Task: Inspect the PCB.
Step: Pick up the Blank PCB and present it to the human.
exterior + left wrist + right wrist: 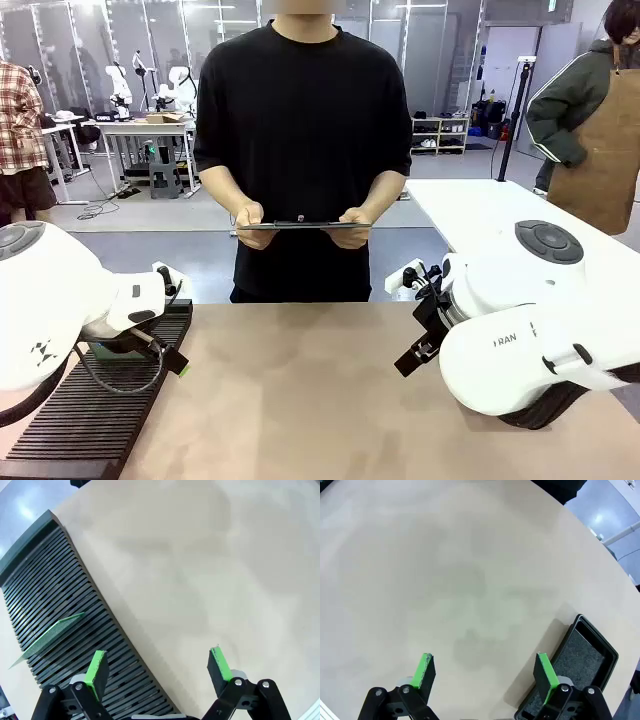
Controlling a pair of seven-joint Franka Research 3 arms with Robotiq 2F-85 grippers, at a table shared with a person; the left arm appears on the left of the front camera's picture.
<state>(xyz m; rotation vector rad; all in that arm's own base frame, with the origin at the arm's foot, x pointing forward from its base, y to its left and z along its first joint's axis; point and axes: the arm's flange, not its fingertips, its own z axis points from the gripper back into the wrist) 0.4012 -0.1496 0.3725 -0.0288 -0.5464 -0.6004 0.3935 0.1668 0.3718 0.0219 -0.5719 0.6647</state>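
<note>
The PCB (50,637), a thin green board, stands tilted on edge in a slot of the black ribbed rack (50,580). In the left wrist view it lies up and to the left of my left gripper (157,669). That gripper hovers open and empty over the rack's near edge and the bare tan table. My right gripper (485,676) is open too, with nothing between its green pads, above the table beside a shallow black tray (580,660). In the front view my left arm hangs over the rack (100,420) at the left.
A person in a black T-shirt stands at the far side, holding a flat grey clipboard (300,225) level in both hands. The tan table (300,400) lies open between my arms. A white table (480,215) stands behind at the right.
</note>
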